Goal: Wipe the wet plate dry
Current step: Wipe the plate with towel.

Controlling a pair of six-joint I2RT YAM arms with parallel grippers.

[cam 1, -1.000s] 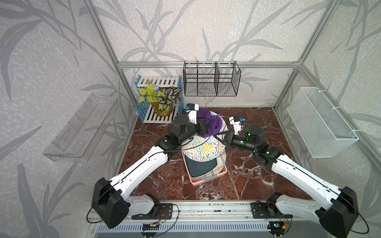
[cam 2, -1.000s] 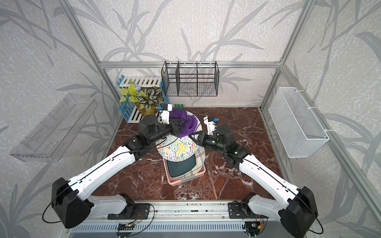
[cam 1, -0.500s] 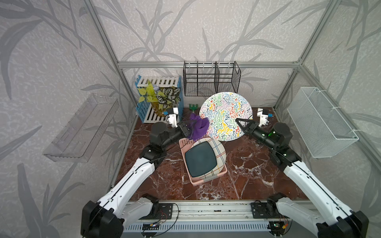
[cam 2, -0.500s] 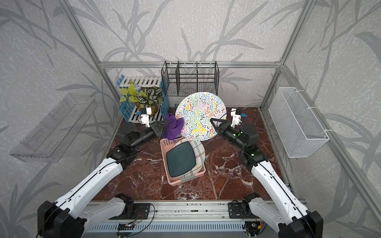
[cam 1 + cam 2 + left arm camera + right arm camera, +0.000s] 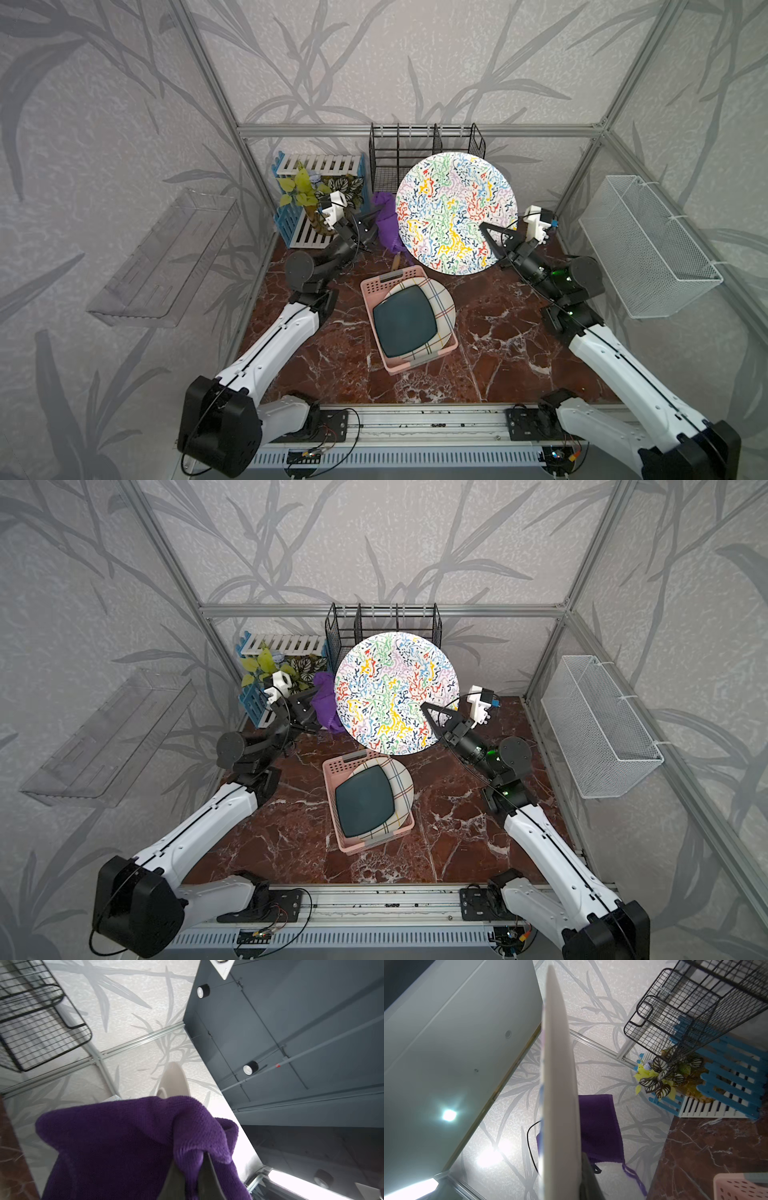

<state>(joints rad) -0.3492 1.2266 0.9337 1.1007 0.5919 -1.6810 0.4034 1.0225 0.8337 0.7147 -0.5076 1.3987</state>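
Two sets of jaws tight: left jaws on purple cloth (image 5: 385,224), right jaws on tilted patterned plate (image 5: 453,208).

Soft even light, glary blurred wrist views

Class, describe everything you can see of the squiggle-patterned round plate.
The round plate has a white face of multicoloured squiggles and a plain pale back. It is held tilted in the air, face toward the top views, its rim pinched by the right end effector. A purple cloth hangs beside its opposite edge.
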